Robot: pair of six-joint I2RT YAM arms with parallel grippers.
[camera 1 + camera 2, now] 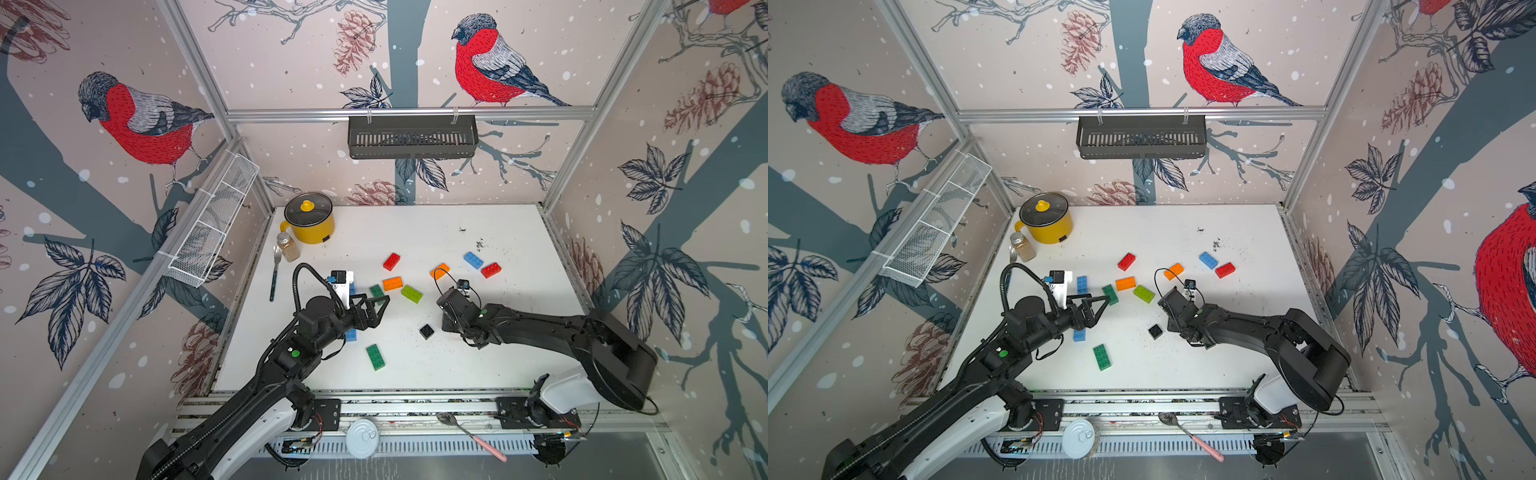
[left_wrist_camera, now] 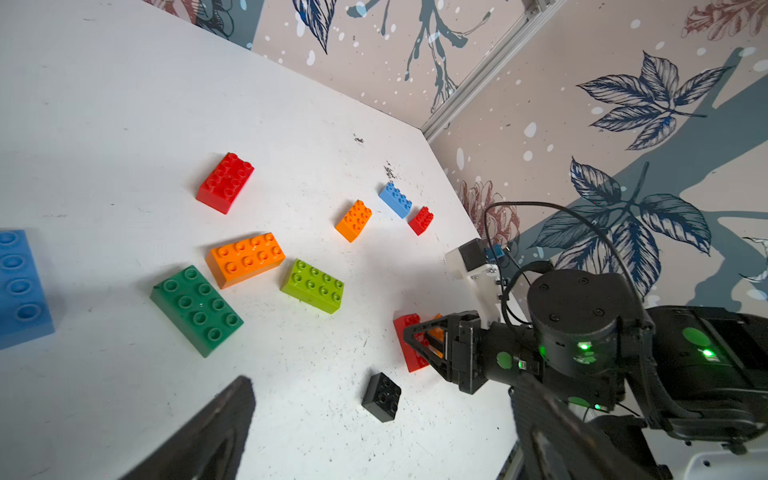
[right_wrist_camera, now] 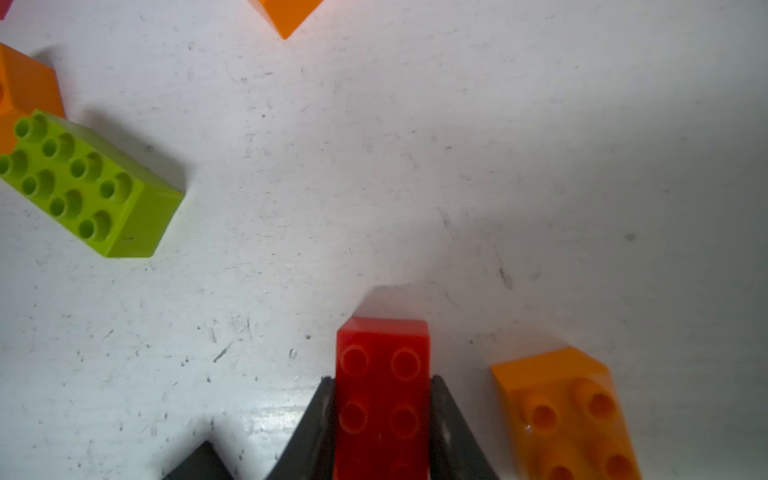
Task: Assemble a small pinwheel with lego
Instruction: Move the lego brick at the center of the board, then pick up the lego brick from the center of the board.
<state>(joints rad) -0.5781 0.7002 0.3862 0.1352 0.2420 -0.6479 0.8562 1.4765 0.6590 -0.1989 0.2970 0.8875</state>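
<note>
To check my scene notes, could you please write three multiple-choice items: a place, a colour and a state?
1. The yellow pot stands: A) at the far left corner of the table B) at its near right corner C) at its centre.
2. The right gripper holds a brick that is: A) blue B) red C) lime.
3. The left gripper is: A) shut, empty B) shut on a brick C) open, empty.
Key: 1A, the pot sits where the far and left walls meet; 2B, the red brick is clamped between its jaws; 3C, the jaws stand wide apart and hold nothing.
</note>
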